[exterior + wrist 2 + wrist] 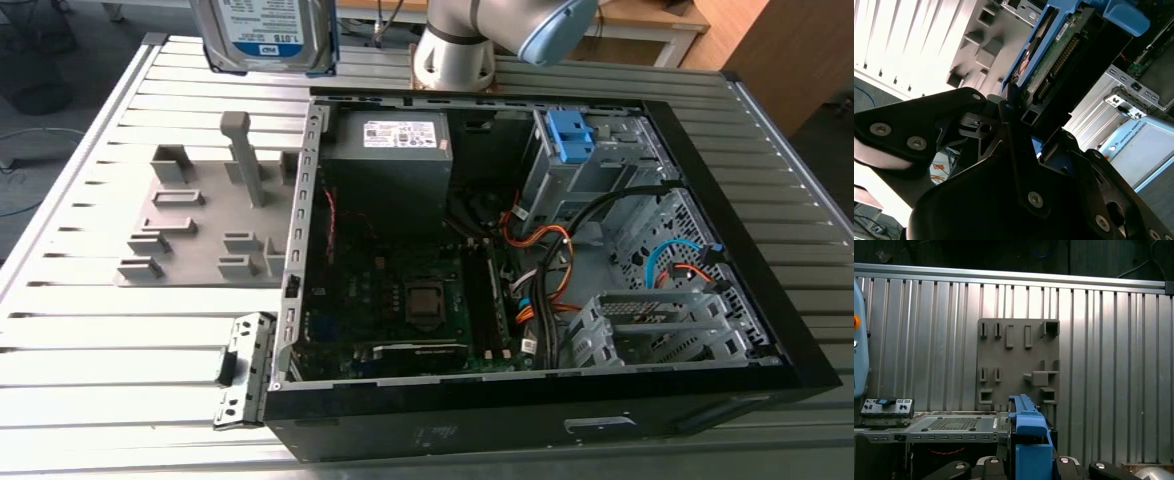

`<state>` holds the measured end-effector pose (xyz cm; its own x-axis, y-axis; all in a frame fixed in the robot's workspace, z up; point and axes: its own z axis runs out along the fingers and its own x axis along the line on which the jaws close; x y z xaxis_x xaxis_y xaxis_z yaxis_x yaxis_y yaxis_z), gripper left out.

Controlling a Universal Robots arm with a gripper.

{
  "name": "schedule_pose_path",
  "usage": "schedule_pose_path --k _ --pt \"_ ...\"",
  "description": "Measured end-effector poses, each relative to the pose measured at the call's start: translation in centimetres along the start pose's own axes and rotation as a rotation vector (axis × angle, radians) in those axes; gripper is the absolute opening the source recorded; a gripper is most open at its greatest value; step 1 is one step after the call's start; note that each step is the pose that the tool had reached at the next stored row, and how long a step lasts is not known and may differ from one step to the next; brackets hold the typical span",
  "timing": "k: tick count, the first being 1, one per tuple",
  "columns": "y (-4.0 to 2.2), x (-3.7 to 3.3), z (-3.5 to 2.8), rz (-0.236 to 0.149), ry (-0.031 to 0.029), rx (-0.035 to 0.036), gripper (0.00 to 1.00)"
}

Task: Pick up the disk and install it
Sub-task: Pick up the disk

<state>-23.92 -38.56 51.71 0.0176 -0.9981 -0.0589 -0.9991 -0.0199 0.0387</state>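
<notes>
One open computer case lies on its side on a ribbed metal table. Its black walls form a raised rim round the boards, cables and drive cages inside.

Item: grey fixture plate, set with upright pegs and blocks. It lies flat on the table just beside the case's wall, on the exterior view's left. Bare ribbed surface runs from the plate to the table's edge on that side.

Item: grey power-supply box with a small white label, in a far corner of the case.

Item: blue plastic bracket, bare, upright in a metal cage further to the exterior view's right.

Item: robot arm, rising at the far side of the table.

Item: the disk, silver metal, with its white-and-blue label facing the room. It is held aloft, touching neither table, plate nor case. The second wrist view shows its green circuit board and a row of connector pins. A blue carrier frame runs round its edges and stands edge-on in the first wrist view.

Item: gripper, black. Its fingers are drawn in narrow and clamped on the framed end of the disk, one on each side.
</notes>
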Motion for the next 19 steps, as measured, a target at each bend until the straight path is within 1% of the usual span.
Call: schedule_pose_path --k 10,15,17,19 --pt "-0.12 0.62 -0.01 0.0 0.0 0.0 0.36" --pt "-0.21 1.12 0.0 0.0 0.0 0.0 0.36" --pt "-0.35 1.31 0.03 0.0 -0.0001 0.0001 0.36" --pt "-0.69 1.47 0.05 0.0 0.0001 -0.0002 0.36"
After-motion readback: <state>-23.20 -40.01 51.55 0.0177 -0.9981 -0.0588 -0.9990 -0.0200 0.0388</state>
